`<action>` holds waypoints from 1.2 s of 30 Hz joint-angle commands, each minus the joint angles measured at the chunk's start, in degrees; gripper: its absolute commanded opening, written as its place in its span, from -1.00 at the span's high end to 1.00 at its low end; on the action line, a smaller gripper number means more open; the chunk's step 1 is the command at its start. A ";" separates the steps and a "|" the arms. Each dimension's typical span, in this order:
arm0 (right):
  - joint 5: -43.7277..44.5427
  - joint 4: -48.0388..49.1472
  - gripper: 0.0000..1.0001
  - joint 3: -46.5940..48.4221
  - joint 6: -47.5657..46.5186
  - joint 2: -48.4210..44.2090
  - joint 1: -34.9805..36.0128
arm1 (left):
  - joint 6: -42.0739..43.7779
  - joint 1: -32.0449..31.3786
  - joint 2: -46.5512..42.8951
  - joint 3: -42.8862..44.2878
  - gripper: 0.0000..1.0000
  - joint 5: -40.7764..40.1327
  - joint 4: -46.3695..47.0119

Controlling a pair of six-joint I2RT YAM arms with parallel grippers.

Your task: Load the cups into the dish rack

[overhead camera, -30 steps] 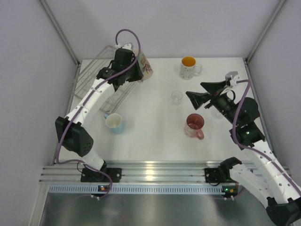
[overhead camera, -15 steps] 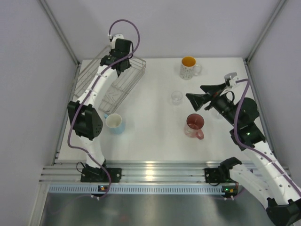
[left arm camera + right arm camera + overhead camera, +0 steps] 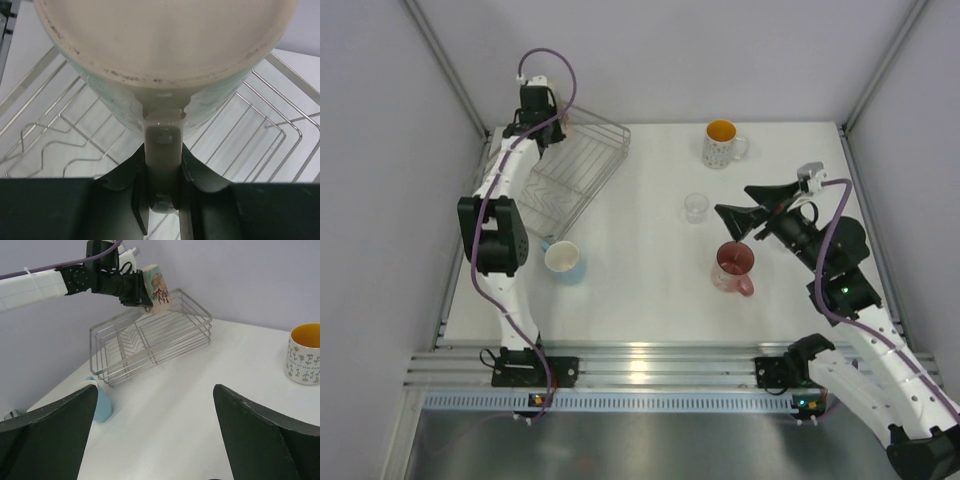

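My left gripper (image 3: 164,167) is shut on the handle of the cream mug (image 3: 165,55) and holds it tilted above the far back edge of the silver wire dish rack (image 3: 280,130). The right wrist view shows that mug (image 3: 157,288) over the rack (image 3: 150,340). From above, the left gripper (image 3: 542,108) is at the back left corner of the rack (image 3: 570,180). My right gripper (image 3: 747,205) is open and empty, above the table between a tiny clear glass (image 3: 696,207) and the pink-red mug (image 3: 734,267). The second glass is hidden.
The white dotted mug with yellow inside (image 3: 722,143) stands at the back, also in the right wrist view (image 3: 305,355). The light blue cup (image 3: 563,262) sits just in front of the rack, and shows in the right wrist view (image 3: 102,402). Grey walls close in both sides.
My left arm has swung left and back, carrying the cream mug from the rack's right edge to its back left corner. My right gripper has shifted only slightly.
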 commanded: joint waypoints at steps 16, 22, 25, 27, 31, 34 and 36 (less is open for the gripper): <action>-0.89 6.73 -0.99 -3.66 -1.25 -3.21 0.86 | 15.74 9.39 6.21 3.26 1.00 29.67 18.13; -1.24 7.61 -0.99 -5.07 -1.33 -4.09 0.86 | 18.72 9.31 8.50 3.88 1.00 28.26 19.00; -1.07 8.23 -0.99 -5.51 -2.12 -3.65 0.86 | 20.31 9.39 9.12 4.49 1.00 27.30 19.36; -1.07 8.05 -0.99 -5.42 -2.21 -2.95 0.86 | 21.63 9.39 9.82 4.76 1.00 26.59 19.36; -1.51 8.49 -0.99 -5.42 -1.77 -2.50 0.77 | 23.82 9.39 10.78 5.02 0.83 25.28 19.36; -1.51 8.93 -0.99 -5.60 -1.86 -2.42 0.86 | 24.70 9.39 11.31 5.29 0.65 22.91 19.53; -1.51 9.02 -0.98 -5.69 -2.04 -2.33 0.86 | 24.88 9.31 11.75 5.37 0.50 22.46 19.97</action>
